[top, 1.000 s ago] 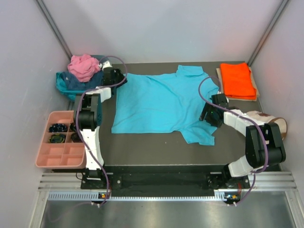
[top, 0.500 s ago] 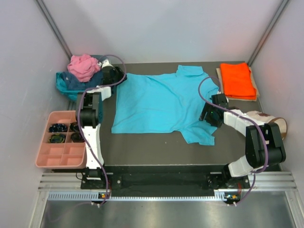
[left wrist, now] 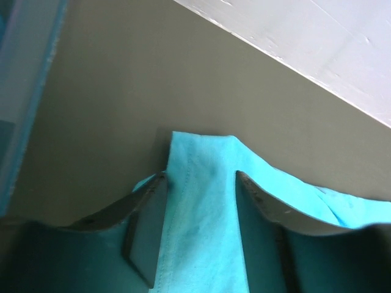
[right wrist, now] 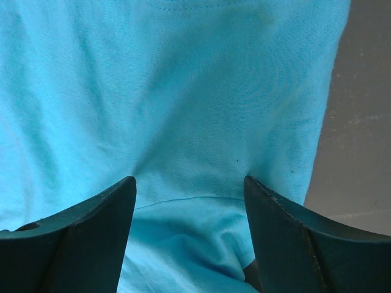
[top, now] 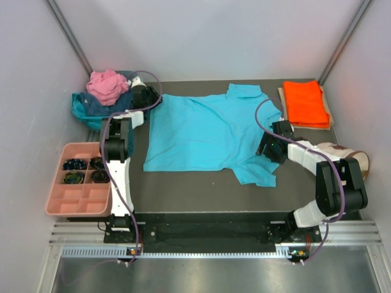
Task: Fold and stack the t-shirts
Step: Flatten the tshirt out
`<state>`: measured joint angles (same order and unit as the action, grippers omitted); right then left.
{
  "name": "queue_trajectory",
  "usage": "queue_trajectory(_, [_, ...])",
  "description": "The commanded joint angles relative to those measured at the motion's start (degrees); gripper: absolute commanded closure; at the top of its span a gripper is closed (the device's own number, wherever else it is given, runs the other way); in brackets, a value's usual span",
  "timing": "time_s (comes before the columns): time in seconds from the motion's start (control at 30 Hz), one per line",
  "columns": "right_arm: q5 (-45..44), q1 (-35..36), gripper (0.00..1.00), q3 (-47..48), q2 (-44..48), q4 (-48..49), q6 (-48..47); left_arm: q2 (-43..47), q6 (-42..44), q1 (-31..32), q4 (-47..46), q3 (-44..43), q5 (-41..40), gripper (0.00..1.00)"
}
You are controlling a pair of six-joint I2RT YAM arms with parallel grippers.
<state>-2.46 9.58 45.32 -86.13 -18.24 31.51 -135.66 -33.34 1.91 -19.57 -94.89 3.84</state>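
A bright turquoise t-shirt [top: 208, 131] lies spread flat on the dark mat. My left gripper [top: 145, 96] is at its far left corner. In the left wrist view my left gripper [left wrist: 200, 177] has its jaws apart, with a raised strip of turquoise cloth [left wrist: 201, 201] between them. My right gripper [top: 269, 146] is over the shirt's right sleeve. In the right wrist view it [right wrist: 188, 180] is wide open, straddling wrinkled turquoise cloth [right wrist: 183, 110]. A folded orange t-shirt [top: 303, 102] lies at the far right. Pink [top: 107, 85], navy [top: 101, 105] and teal [top: 79, 111] shirts are heaped at the far left.
A pink compartment tray [top: 76, 201] holding small dark items stands left of the left arm. A cream bag [top: 330, 121] lies under the orange shirt, and a cream and brown thing [top: 351, 155] sits by the right arm. White walls close in the mat [top: 189, 189].
My left gripper has shifted slightly toward the far left at the shirt's corner. The right arm and the shirt have not visibly moved.
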Motion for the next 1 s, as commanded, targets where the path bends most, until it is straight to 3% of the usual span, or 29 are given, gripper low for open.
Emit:
queue_trajectory(0.0, [0.96,0.08,0.29,0.21,0.35,-0.48,-0.31,-0.58,-0.06,-0.95,-1.96,-1.79,-0.06,0.60])
queue_trajectory(0.3, [1.32,0.08,0.28,0.21,0.43,-0.66,-0.22,-0.57,0.91,-1.12,-1.43,-1.17,-0.85,1.00])
queue_trajectory(0.97, [1.93,0.08,0.28,0.12,-0.62,-0.04,-0.22,1.80,4.78,-1.47,-0.03,-1.61,-5.94,1.00])
